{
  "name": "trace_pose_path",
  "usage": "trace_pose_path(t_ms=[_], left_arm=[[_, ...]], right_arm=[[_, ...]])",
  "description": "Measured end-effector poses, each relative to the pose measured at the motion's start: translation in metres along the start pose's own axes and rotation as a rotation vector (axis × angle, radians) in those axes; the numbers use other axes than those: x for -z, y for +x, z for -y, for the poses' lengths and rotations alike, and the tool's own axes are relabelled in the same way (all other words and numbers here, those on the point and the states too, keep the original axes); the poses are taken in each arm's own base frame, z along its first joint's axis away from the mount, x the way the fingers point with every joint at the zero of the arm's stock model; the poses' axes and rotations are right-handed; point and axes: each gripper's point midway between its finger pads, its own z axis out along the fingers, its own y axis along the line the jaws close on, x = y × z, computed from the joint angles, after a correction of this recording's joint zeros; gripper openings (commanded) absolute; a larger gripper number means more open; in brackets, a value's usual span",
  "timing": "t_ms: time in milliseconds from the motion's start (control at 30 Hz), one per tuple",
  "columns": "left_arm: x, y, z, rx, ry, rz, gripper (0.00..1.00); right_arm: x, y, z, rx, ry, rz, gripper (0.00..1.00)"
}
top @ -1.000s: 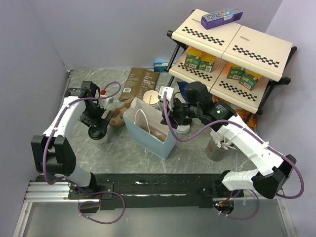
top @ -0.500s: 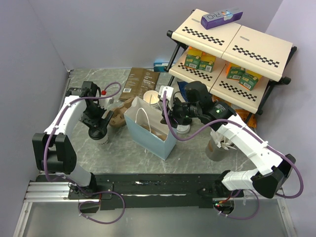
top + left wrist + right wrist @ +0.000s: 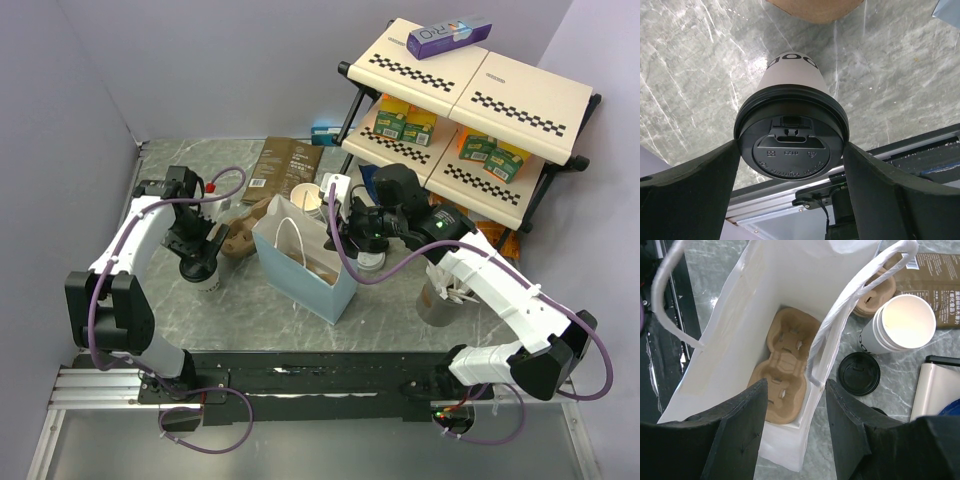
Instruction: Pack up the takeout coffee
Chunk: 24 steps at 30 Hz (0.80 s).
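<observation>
The lidded coffee cup (image 3: 790, 135) stands toward the table's (image 3: 400, 300) left edge, beside the paper bag (image 3: 310, 285). My left gripper (image 3: 792, 147) flanks its lid, and I can't tell whether it pinches. My right gripper (image 3: 795, 390) hangs spread over the bag. I'd close gently and lift upright.

The white takeout cup (image 3: 790, 75) carries large dark letters on its wall that look like "DOO", cut off by the wall's curve, and a black lid (image 3: 790, 150), whose small embossed marks are illegible. The purple box (image 3: 448, 36) atop the rack reads roughly "RiO". The coffee pouch (image 3: 935, 270) bears white print too small to read.
</observation>
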Motion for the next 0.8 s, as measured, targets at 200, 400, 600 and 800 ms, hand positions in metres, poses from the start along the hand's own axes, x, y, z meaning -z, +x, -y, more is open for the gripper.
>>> trace_pose_path(t_ms=[200,400,600,800], left_arm=[[-0.0009,0.0003,-0.0006,-0.001,-0.008,0.012,0.84],[-0.0006,0.0008,-0.001,-0.003,-0.016,0.023,0.81],[-0.0009,0.0016,-0.0007,-0.006,-0.025,0.047,0.81],[-0.0007,0.0014,-0.0005,-0.006,-0.03,0.063,0.79]], right_arm=[[-0.0012,-0.0002,0.0005,0.0,0.0,0.001,0.57],[-0.0028,0.001,0.0011,-0.002,-0.003,-0.003,0.57],[-0.0039,0.0018,0.0014,-0.004,-0.004,-0.005,0.57],[-0.004,0.0017,0.0013,-0.004,-0.005,-0.005,0.57]])
